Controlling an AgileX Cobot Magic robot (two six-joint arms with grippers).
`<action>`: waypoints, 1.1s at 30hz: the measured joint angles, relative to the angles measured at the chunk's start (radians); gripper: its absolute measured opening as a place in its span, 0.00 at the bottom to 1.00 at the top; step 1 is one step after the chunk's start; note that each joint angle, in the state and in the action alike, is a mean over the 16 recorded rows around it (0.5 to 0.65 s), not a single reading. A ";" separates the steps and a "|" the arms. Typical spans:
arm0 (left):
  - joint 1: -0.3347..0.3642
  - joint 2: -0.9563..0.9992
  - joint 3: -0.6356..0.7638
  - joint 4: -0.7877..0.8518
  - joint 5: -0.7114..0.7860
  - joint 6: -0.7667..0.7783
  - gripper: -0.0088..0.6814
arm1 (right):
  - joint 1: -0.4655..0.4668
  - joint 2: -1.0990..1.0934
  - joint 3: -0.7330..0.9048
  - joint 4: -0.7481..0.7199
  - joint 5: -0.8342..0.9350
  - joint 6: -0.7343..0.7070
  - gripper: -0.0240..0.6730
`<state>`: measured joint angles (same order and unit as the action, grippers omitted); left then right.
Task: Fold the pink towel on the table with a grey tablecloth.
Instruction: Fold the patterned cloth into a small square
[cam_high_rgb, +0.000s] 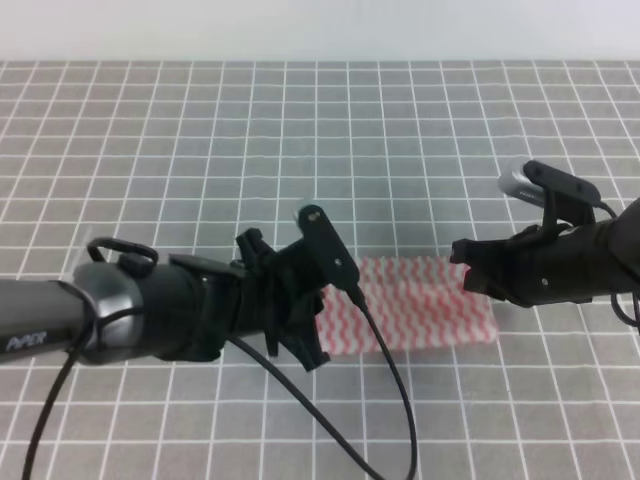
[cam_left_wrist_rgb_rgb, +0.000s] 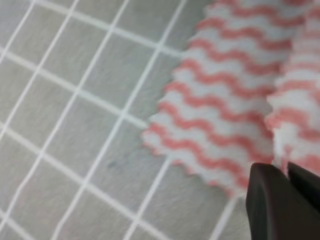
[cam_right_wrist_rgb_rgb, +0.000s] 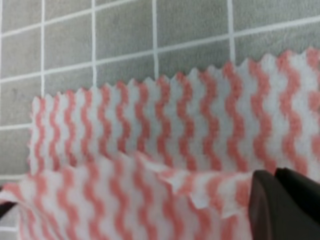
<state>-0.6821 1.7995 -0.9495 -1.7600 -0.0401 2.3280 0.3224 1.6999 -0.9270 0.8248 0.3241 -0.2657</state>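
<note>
Both pincers, left and right, pinch pink towel ends, lifting edge above worktop for fold.

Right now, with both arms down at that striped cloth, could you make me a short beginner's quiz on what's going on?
1. True or false: the pink towel lies completely flat in one layer.
2. What pattern does the grey tablecloth carry? A) dots B) a grid of thin white lines C) flowers
3. Fill in: in the right wrist view, a raised layer of towel sits in front of the ____ layer lying on the table.

Key
1. False. Both wrist views show a lifted fold at the fingers of the left gripper and by the right gripper.
2. B.
3. Flat.
</note>
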 joint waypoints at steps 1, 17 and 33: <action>0.004 0.001 -0.002 0.000 0.003 0.001 0.01 | -0.001 0.002 -0.001 0.000 -0.002 0.000 0.01; 0.027 0.003 -0.013 0.010 0.057 0.044 0.01 | -0.029 0.014 -0.025 0.000 -0.008 0.000 0.01; 0.049 0.025 -0.035 0.001 0.062 0.024 0.01 | -0.031 0.039 -0.041 0.000 -0.011 -0.001 0.01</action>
<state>-0.6333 1.8246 -0.9846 -1.7588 0.0216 2.3519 0.2915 1.7384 -0.9677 0.8244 0.3133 -0.2665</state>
